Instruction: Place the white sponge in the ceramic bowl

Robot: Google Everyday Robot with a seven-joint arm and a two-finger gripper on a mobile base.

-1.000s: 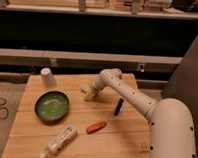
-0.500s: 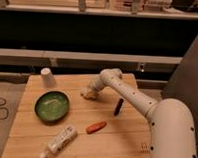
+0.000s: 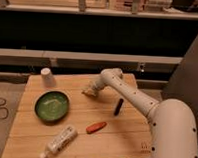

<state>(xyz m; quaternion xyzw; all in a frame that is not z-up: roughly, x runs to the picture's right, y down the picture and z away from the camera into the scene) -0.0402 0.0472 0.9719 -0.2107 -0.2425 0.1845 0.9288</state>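
The green ceramic bowl sits on the left part of the wooden table. The white sponge is a small pale block at the tip of my gripper, right of the bowl and a little farther back. The white arm reaches in from the lower right across the table. The gripper sits at the sponge, low over the table top, and seems to hold it.
A white upturned cup stands at the back left. A white tube lies at the front left. A red-orange object lies near the front middle and a dark marker lies right of centre.
The gripper with the sponge has risen slightly. Nothing else has moved.
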